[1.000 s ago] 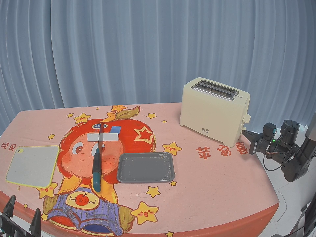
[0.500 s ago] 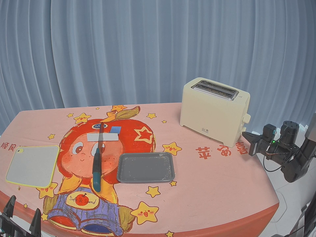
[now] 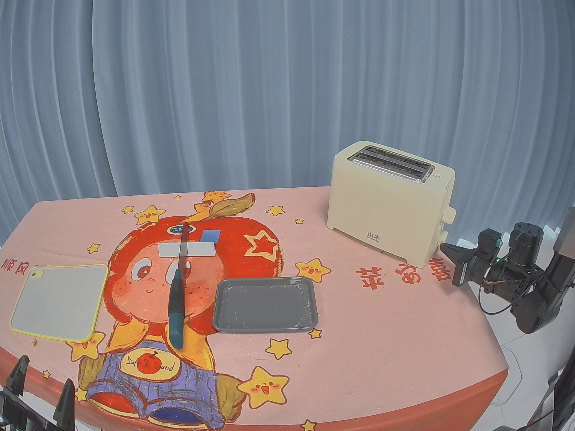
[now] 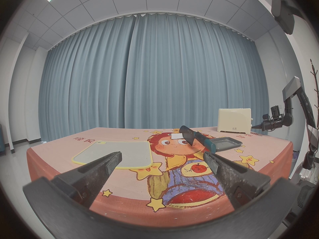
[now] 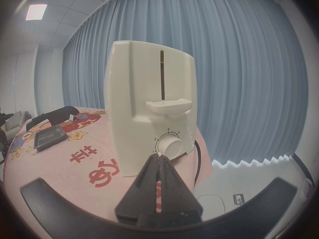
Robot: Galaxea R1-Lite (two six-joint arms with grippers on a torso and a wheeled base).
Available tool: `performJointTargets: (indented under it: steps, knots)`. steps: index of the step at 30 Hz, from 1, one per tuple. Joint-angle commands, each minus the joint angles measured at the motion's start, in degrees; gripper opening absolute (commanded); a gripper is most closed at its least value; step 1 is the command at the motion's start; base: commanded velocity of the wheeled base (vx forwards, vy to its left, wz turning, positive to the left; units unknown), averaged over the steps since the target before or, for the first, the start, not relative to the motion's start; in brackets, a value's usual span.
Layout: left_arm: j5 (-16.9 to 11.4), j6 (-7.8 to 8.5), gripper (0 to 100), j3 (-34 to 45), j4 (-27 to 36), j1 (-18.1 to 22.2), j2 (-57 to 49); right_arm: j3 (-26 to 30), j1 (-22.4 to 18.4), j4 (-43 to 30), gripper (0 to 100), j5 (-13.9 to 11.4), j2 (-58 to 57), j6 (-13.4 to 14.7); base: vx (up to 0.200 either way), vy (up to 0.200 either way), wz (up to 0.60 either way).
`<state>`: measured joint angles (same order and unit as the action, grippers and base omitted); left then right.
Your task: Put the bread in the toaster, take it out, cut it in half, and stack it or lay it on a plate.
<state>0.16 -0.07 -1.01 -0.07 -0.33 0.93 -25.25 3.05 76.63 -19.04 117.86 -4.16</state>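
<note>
On the surface (image 3: 389, 342), the cutting board (image 3: 60, 301) lies near left; to its right the knife (image 3: 176, 297) lies with its handle toward the robot, its blade crossing a flat strip (image 3: 200, 249), with a small square patch (image 3: 210, 235) just behind that strip. The plate (image 3: 265, 304) lies just right of the knife's handle, and the toaster (image 3: 389, 208) stands behind and to the right of it, near the far right edge. The right pincer (image 3: 448, 247) is just off the toaster's right end, and the left pincer (image 3: 45, 372) is at the near left edge, before the cutting board.
</note>
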Motion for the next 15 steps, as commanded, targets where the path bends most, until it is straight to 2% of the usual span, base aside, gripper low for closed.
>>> performJointTargets:
  steps: [1,15]
  knots:
    - [-0.07,-0.01,100,1.01,-0.01,-0.02,-0.14,0.02,-0.15,0.01,0,-0.03,0.00,-0.06,0.000,0.000,0.00]
    - [0.02,-0.01,100,1.01,-0.01,0.07,-0.14,0.90,0.38,0.01,0,-0.03,-0.17,-0.06,0.000,0.000,0.00]
